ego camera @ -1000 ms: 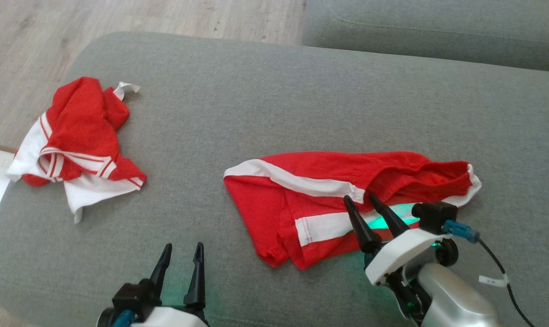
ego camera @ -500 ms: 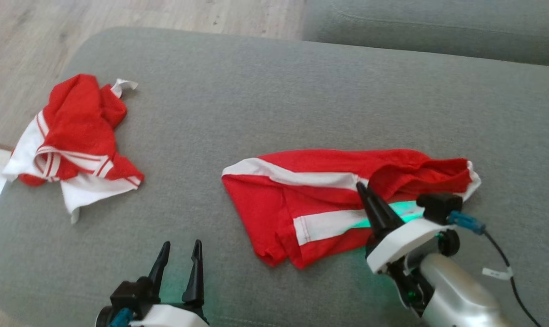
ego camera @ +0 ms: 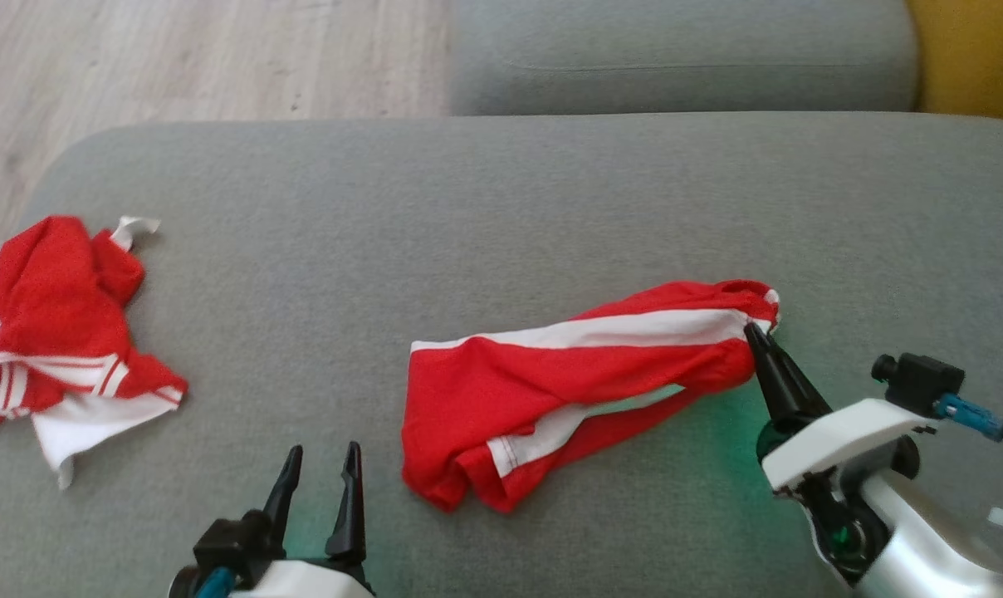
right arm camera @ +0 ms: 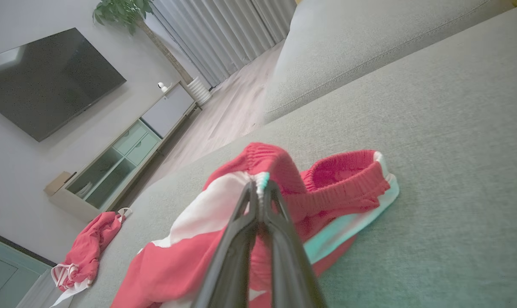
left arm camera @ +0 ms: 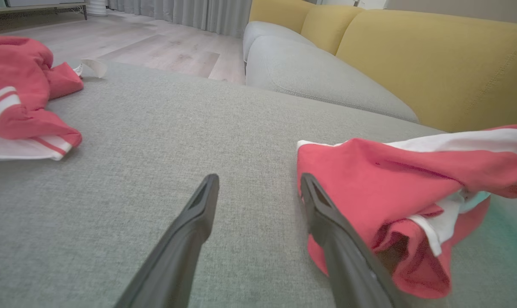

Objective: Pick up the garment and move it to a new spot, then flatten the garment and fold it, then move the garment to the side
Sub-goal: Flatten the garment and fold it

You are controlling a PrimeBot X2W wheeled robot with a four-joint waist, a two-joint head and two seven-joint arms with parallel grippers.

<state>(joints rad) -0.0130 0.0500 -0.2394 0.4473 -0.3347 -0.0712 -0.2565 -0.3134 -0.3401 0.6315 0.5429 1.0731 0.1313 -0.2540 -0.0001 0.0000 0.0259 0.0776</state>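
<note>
1. The red shorts (ego camera: 551,386), trimmed with white side stripes, lie on the wide grey seat cushion (ego camera: 501,208). They are in its near half, a little right of the middle, and stretch slantwise from the near edge toward the right.
2. The right gripper (ego camera: 755,332) has its two dark fingers pressed together, with the elastic waistband of the shorts pinched between the tips. In the right wrist view the gripper (right arm camera: 258,186) bites the band where red meets white, and the ribbed band (right arm camera: 348,179) loops out to one side of the fingers.
3. The waistband end is bunched narrow at that grip. The leg end is wider and folded over itself, closer to the cushion's near edge.
4. The left gripper (ego camera: 325,449) sits at the near edge with its fingers parted and nothing between them. In the left wrist view the gripper (left arm camera: 259,177) has its right finger just beside the leg end of the shorts (left arm camera: 382,192); whether they touch I cannot tell.
5. A second, crumpled red-and-white garment (ego camera: 53,340) rests at the cushion's left edge, well apart from the shorts.
6. Beyond the far edge are another grey cushion (ego camera: 676,58), a yellow sofa back (left arm camera: 434,64) and pale wooden floor (ego camera: 178,58).
</note>
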